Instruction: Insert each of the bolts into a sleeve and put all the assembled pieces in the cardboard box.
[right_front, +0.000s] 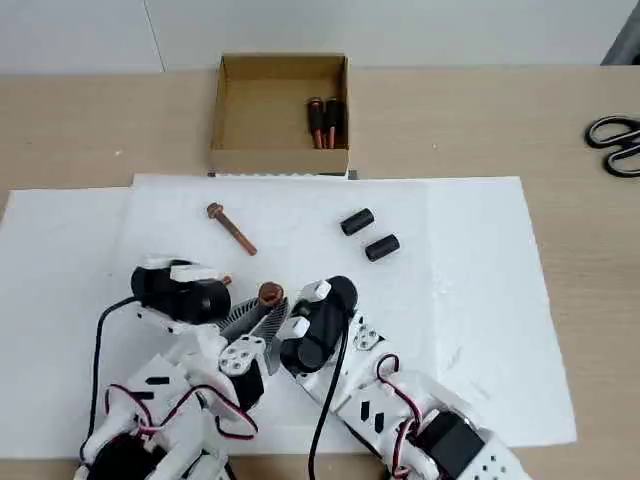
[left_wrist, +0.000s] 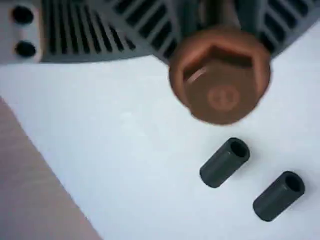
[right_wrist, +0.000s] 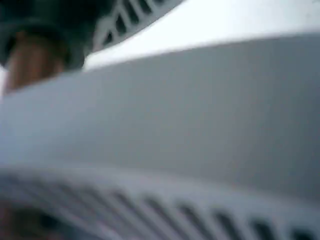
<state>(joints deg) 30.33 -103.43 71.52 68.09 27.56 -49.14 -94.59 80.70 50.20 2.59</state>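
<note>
A wooden table (right_front: 480, 120) carries a white paper sheet (right_front: 470, 300), with dark-handled scissors (right_front: 615, 145) to the right of the open brown cardboard box (right_front: 228, 110). Below the box, the left tool (left_wrist: 220, 17) pinches a copper hex-head bolt (left_wrist: 220, 82). The left wrist view shows the bolt's head face-on, with two black cylindrical sleeves (left_wrist: 225, 162) beyond. I cannot tell the grip of the right tool (right_front: 288, 318).

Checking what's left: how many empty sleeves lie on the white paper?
2, both on the paper right of centre: one sleeve, and the other sleeve beside it, not touching. Others may be hidden.
</note>
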